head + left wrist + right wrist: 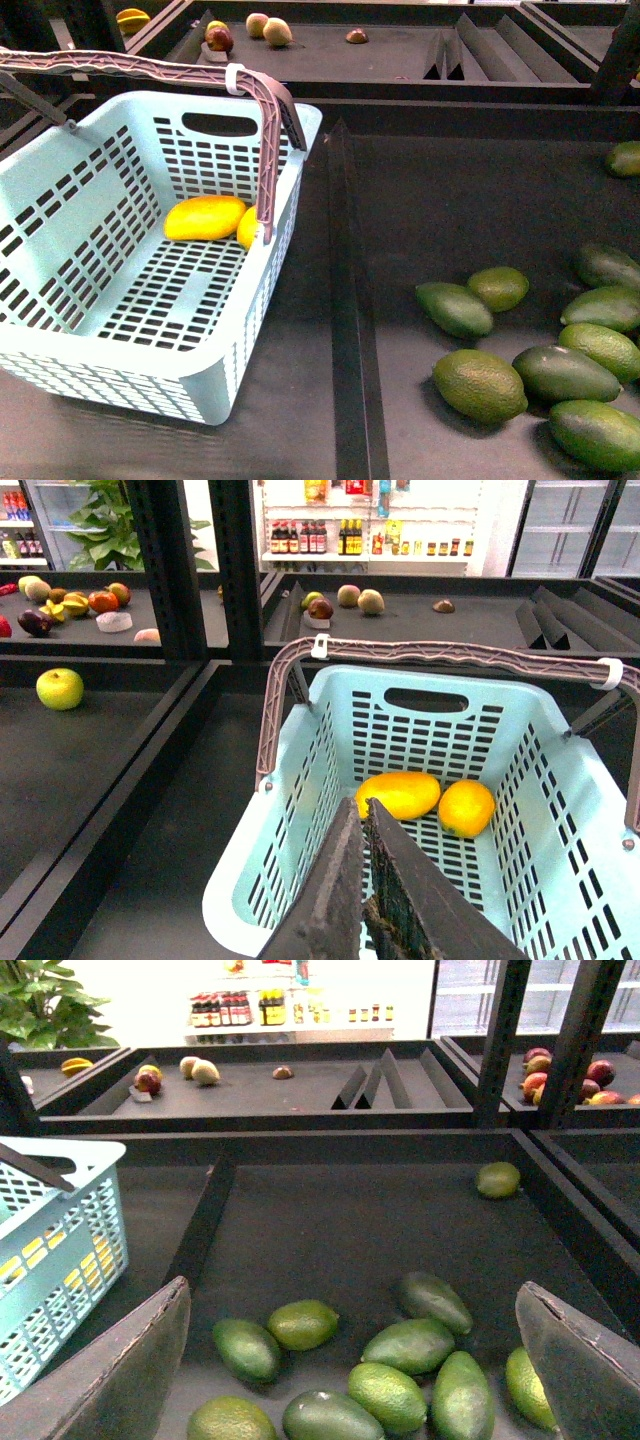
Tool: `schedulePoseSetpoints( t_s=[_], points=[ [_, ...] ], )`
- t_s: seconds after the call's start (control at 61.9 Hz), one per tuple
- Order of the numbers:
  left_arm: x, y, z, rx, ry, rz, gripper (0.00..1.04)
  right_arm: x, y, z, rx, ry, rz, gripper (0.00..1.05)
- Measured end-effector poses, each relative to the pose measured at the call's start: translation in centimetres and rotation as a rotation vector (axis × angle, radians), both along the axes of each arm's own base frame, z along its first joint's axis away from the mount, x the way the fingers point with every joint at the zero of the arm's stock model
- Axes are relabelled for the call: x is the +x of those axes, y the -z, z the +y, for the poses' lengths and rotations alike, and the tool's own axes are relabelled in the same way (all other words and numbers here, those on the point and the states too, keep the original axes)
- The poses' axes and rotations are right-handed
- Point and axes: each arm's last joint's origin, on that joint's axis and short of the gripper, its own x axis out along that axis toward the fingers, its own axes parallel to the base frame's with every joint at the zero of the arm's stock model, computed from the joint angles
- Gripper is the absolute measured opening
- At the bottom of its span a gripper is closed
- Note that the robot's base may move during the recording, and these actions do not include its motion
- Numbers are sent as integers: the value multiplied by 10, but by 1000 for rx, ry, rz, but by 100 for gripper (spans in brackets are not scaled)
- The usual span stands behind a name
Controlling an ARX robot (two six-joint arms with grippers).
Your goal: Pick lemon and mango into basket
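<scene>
Front view: basket, aqua slotted plastic w/ ribbed mauve handle, holds smooth oblong mango and lemon touching it (half hidden by handle). Task looks done; lift left gripper, jaws pressed together, straight up, clear of handle. Right gripper spread wide, empty.

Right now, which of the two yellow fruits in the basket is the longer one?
The mango, lying farther from the basket's handle post in the front view; the lemon beside it is short and round.
</scene>
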Motion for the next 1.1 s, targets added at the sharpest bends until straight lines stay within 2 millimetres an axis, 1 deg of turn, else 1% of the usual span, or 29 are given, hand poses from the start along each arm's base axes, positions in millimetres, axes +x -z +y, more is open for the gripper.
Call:
schedulePoseSetpoints(
  t_s=[0.242, 0.727, 0.791, 0.84, 1.098],
  points=[
    [-11, -3, 0, 1, 0, -10, 3, 0, 0, 0, 0, 0, 0, 96],
    [-24, -2, 0, 1, 0, -10, 3, 0, 0, 0, 0, 0, 0, 96],
    [-31, 2, 0, 2, 0, 24, 3, 0, 0, 0, 0, 0, 0, 96],
    [-34, 1, 0, 2, 0, 3, 3, 0, 0, 0, 0, 0, 0, 96],
    [-35, 0, 0, 2, 0, -5, 3, 0, 0, 0, 0, 0, 0, 96]
  ],
)
